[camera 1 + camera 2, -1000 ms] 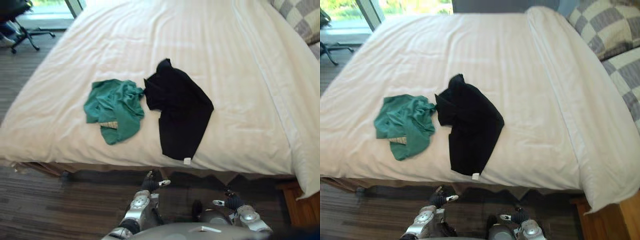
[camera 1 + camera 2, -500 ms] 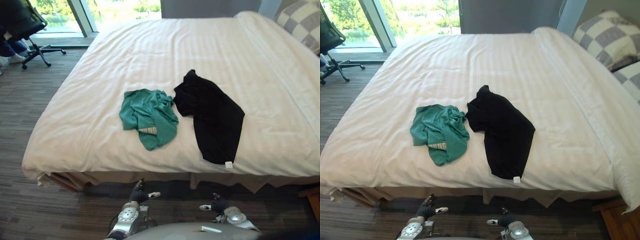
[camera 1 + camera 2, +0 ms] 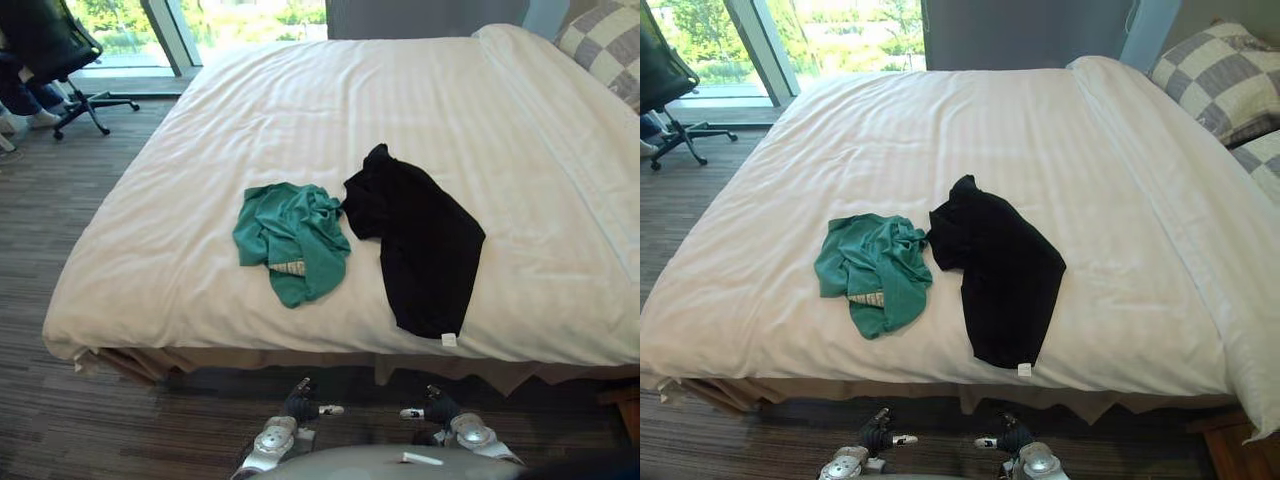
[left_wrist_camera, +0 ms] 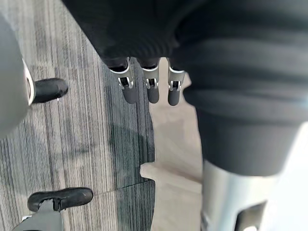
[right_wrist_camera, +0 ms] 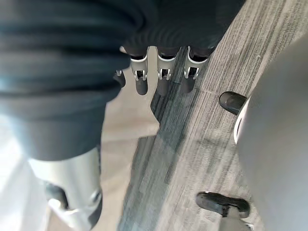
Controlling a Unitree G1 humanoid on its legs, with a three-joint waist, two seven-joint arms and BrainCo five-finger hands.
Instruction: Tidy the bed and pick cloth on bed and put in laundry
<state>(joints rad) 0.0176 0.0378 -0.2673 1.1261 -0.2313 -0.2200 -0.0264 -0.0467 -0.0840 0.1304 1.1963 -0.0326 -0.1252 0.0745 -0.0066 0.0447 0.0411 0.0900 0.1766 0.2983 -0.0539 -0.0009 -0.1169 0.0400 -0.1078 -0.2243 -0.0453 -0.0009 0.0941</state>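
Still, neither cloth has been lifted. The green cloth (image 3: 290, 240) lies crumpled near the closer edge of the bed (image 3: 180, 210). The black cloth (image 3: 420, 240) lies flatter just beside it on the robot's right, and their edges meet. Both lie as they did half a second ago: the whole view has slid slightly, so the camera moved, not the clothes. The left hand (image 3: 298, 405) and right hand (image 3: 432, 408) hang low over the floor (image 3: 60, 400) before the bed, well apart from the cloths. Their fingers (image 4: 152, 91) are loosely straight and empty in both wrist views. Checked pillows (image 3: 1220, 75) rest at the far right. An office chair (image 3: 50, 50) stands by the window (image 3: 840, 25).
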